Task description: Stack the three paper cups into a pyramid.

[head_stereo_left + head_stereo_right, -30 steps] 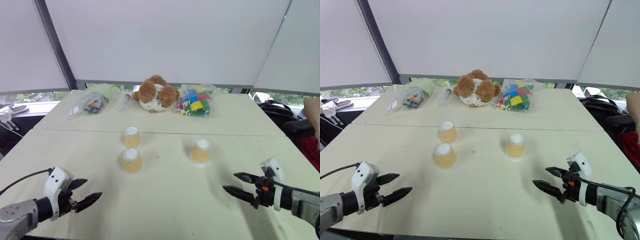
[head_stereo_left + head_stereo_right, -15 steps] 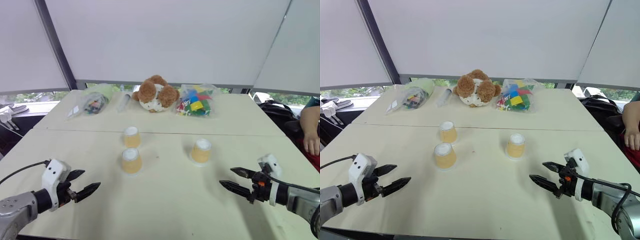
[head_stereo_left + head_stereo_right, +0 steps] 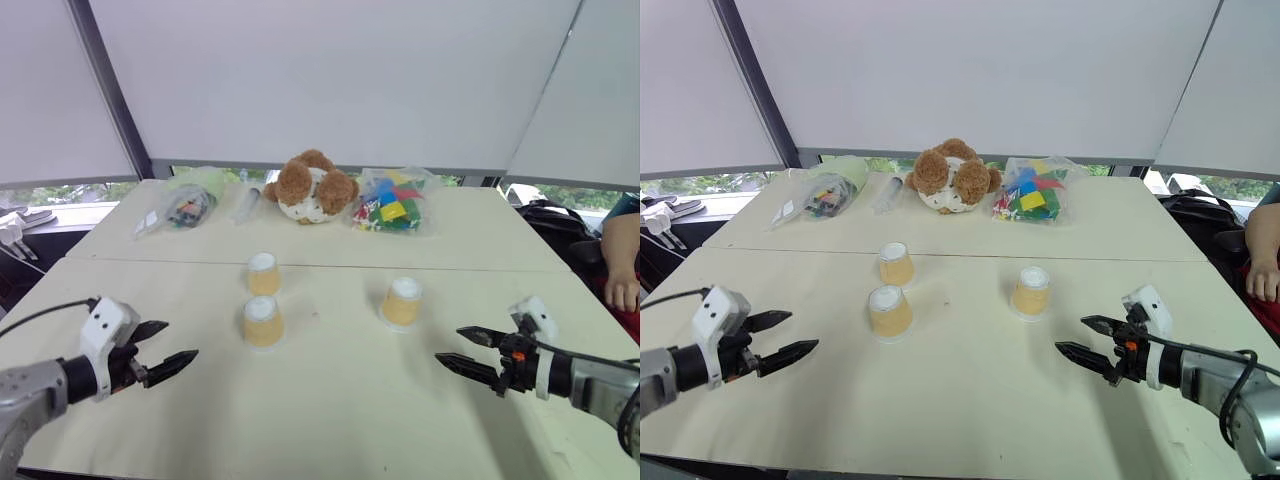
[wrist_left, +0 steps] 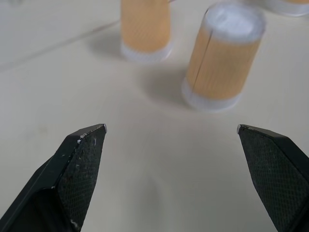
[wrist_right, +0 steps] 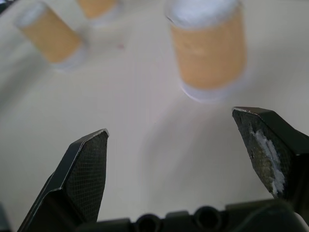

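Three cups [image 3: 263, 322] upside down, unstacked, left gripper [image 3: 166, 346] and right gripper [image 3: 459, 350] both gaping empty, wrist views blurry, perhaps three cups each.

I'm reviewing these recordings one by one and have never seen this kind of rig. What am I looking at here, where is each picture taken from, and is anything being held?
This is a humanoid robot with two arms, each ending in a gripper of two black fingers. The two wide pictures come from the two eyes of its head camera, looking down over a pale beige table. The left gripper and the right gripper hang above the table, both open and holding nothing.

The two close pictures come from cameras on the wrists, looking out between each gripper's fingers.

Three small tan paper cups stand upside down, white bases up: two close together and one apart. None is stacked yet. At the far edge lie a brown teddy bear and clear bags of colourful pieces.
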### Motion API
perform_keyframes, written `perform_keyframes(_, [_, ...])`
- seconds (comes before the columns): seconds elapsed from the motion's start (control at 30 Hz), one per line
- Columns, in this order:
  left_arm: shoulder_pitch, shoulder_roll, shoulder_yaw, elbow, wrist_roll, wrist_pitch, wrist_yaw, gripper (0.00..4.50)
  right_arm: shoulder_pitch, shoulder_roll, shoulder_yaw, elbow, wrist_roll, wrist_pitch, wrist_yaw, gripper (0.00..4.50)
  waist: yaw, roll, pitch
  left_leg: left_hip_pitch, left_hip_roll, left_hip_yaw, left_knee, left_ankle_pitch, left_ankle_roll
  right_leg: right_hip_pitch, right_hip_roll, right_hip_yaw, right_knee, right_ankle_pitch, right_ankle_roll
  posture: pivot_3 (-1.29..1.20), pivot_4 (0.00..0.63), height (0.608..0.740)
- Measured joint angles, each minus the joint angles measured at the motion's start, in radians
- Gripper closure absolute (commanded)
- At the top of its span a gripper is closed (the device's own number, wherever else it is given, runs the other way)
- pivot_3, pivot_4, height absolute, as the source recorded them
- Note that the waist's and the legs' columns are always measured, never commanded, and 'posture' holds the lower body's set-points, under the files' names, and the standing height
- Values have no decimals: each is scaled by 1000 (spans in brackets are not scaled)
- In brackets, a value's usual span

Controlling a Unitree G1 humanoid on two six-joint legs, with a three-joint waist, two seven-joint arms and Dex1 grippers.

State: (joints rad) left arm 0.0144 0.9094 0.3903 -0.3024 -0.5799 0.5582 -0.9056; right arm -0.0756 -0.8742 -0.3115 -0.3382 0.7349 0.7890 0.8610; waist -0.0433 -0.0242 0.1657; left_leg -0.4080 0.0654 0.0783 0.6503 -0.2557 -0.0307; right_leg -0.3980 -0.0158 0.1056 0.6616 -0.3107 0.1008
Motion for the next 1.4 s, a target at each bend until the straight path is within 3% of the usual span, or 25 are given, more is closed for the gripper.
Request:
perform_keyframes(0.1, [-107,3,-109,15,13,-15,-49,0,-61,0,4,-84,69,63,-19,63,2,0,0,0,0,0,0,0,0,0,0,0,0,1,3,0,150,740])
perform_keyframes(0.27, [-301,-93,-284,157,84,-80,-90,0,-101,5,32,-145,112,111,-60,63,5,0,0,-2,-1,1,1,0,0,0,1,-1,0,2,3,0,150,740])
perform_keyframes(0.6, [-462,-221,-418,351,168,-178,-155,0,-101,4,29,-209,145,144,-116,63,2,0,0,-2,0,0,1,0,0,-1,2,-1,1,2,4,0,150,740])
perform_keyframes(0.7, [-484,-255,-439,403,199,-213,-162,816,-98,4,28,-211,152,144,-132,0,2,0,0,-2,0,0,1,0,0,-1,2,-1,1,2,4,0,150,740])
perform_keyframes(0.8, [-495,-273,-442,430,221,-251,-162,2183,-94,4,27,-216,154,144,-143,0,2,0,0,-2,0,0,1,0,0,-1,2,-1,1,2,4,0,150,740])
perform_keyframes(1.1, [-499,-323,-446,402,239,-248,-135,2234,-61,-15,4,-223,156,144,-139,0,12,0,0,-3,0,0,3,0,0,0,2,-1,1,2,4,0,150,740])
perform_keyframes(1.27, [-517,-449,-503,273,219,-173,-75,2234,-7,-97,-60,-226,179,169,-86,0,32,-1,0,-3,-1,-1,5,0,0,1,2,-1,1,2,4,0,150,740])
perform_keyframes(1.4, [-535,-504,-570,263,234,-155,-57,2234,3,-103,-72,-232,193,170,-79,0,25,0,0,-2,0,-2,5,0,0,1,4,0,2,2,4,0,150,740])
